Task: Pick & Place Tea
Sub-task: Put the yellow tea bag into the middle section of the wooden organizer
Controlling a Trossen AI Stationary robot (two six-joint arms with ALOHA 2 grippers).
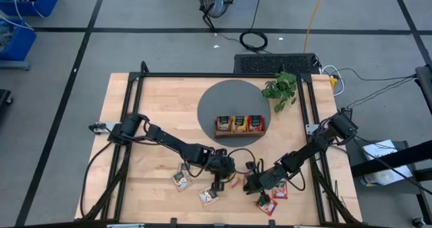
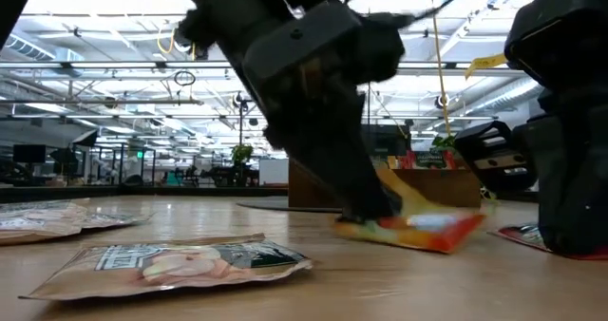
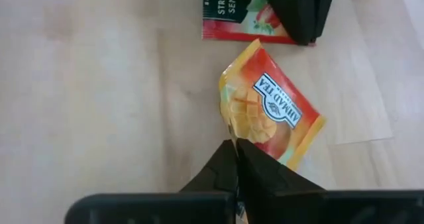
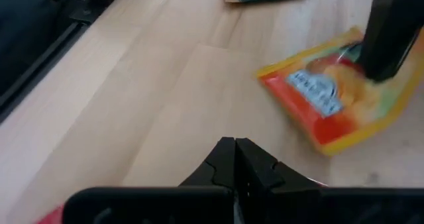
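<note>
Workshop floor all around, and in the middle a light wooden table (image 1: 155,113) with a dark round mat (image 1: 223,100) where the three-slot wooden tray (image 1: 240,133) sits, already holding a few tea sachets. Loose ones lie along the 6 o'clock edge, a pale one (image 2: 176,264) nearest the low camera. The left gripper (image 3: 236,159) is down at about 6 o'clock from the tray, fingers pressed together on the corner of the orange mango sachet (image 3: 270,112). Pinching a thin edge looks like the only way to get a flat packet off the wood, and in the low view its one side lifts while the rest rests on the table. The right gripper (image 4: 235,156) sits just at 3 o'clock of it, closed on nothing, low over the table beside a red strawberry sachet (image 1: 279,191), probably waiting its turn. My guess: lift next, then carry toward the tray at 12 o'clock.
</note>
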